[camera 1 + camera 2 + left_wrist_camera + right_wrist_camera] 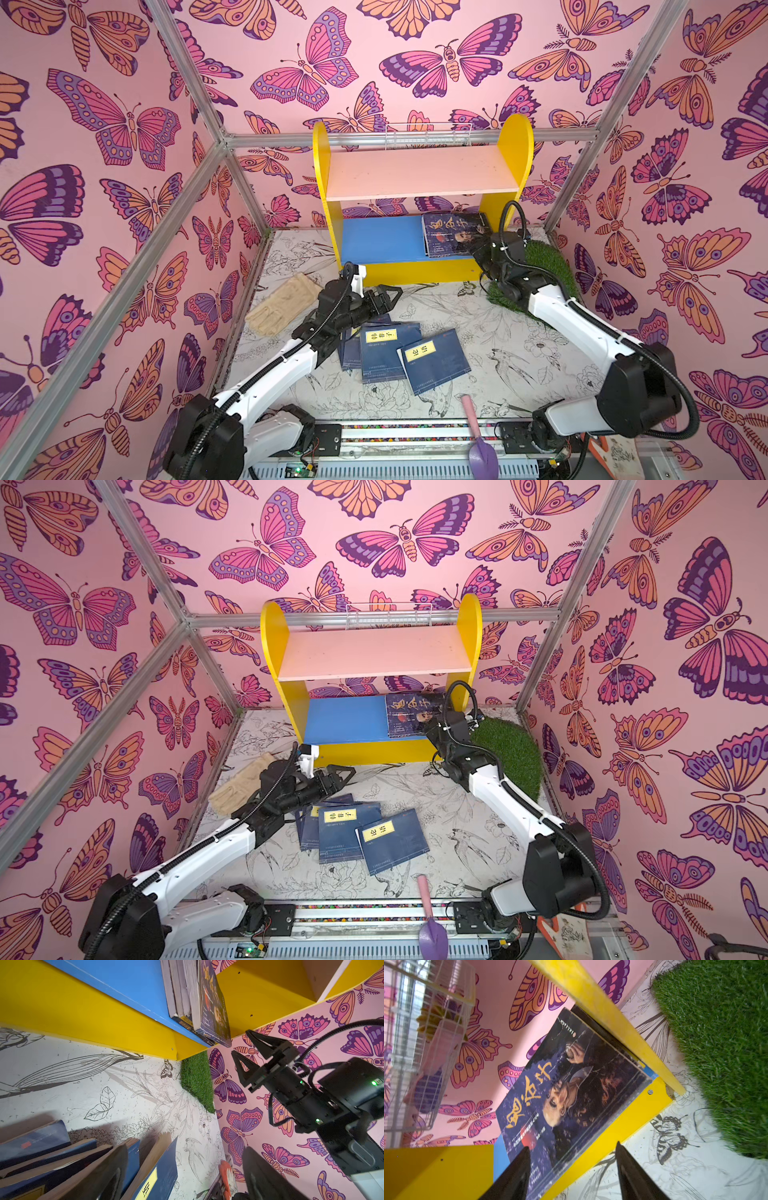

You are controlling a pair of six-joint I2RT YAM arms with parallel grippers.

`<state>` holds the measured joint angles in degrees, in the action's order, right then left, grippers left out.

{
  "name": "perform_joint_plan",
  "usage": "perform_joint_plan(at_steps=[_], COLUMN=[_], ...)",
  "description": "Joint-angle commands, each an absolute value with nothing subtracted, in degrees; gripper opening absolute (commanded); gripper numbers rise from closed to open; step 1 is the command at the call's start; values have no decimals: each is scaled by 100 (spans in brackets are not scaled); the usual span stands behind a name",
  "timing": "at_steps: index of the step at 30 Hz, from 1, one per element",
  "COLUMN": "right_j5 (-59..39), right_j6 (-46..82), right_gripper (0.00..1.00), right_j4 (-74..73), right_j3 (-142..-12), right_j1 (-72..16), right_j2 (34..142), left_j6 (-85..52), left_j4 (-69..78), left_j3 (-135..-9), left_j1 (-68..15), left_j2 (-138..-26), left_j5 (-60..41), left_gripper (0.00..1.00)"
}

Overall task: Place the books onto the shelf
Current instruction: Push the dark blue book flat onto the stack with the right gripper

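A beige glove [286,303] lies flat just beside the left gripper [395,296], on its outer side. A piece of green artificial grass [548,262] lies below the right gripper [572,1146] and spreads to its outer side. A purple trowel [482,455] (its handle is pink) lies well apart from both grippers, at the near edge. A white wire basket [428,135] sits high above and beyond the right gripper. The table cover [478,332] under both grippers has ink drawings of flowers and birds.

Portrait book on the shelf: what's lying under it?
More books are stacked flat under the portrait book, and the pile rests on the blue board. Only their page edges show, in the left wrist view. Their covers and exact number are hidden.
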<state>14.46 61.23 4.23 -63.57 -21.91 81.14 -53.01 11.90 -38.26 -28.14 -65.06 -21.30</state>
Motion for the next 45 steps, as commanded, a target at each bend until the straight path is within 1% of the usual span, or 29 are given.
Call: perform_joint_plan(at_steps=[1, 4, 8, 9, 10, 12, 15, 19, 23, 35, 39, 45], right_j5=[1081, 836, 754, 732, 695, 622, 647, 943, 742, 766, 627, 111], right_j6=[5490, 5407, 5431, 5430, 5423, 5398, 5353, 5199, 5316, 5317, 5312, 5500], right_gripper=[56, 40, 28, 23, 14, 6, 4, 6, 7, 7, 7, 6], right_j4=[1032, 980, 748, 693, 658, 682, 721, 809, 776, 504, 466, 454], right_j3=[-6195, -6018, -5974, -6020, -6094, -6286, -6570, -6940, -7176, -7352, -7400, -7342], right_j1=[-2383, -2593, -2831, -2863, -2889, -2909, -2914, -2881, -2667, -2176, -2137, -2192], right_j2=[7953, 7983, 8213, 8301, 8389, 8606, 8841, 9204, 9494, 9641, 9672, 9690], left_j6=[-5344, -5318, -5304, -5309, -5304, -5304, -5309, -5283, -5163, -4957, -4939, -4909], left_j4=[1052, 978, 956, 960, 962, 949, 929, 839, 655, 407, 408, 413], left_j3=[-3842, -3888, -3947, -3940, -3945, -3919, -3864, -3832, -3868, -3920, -3946, -4004], left_j1=[-2795, -2795, -2819, -2821, -2829, -2839, -2855, -2856, -2855, -2856, -2855, -2850], left_j2=[-6634, -6793, -6915, -6908, -6891, -6857, -6795, -6717, -6667, -6609, -6661, -6756], left_j5=[-1824, -1723, -1728, -1706, -1690, -1652, -1611, -1558, -1503, -1468, -1468, -1494], left_gripper=[88, 88, 88, 88, 88, 88, 89, 89, 89, 89, 89, 89])
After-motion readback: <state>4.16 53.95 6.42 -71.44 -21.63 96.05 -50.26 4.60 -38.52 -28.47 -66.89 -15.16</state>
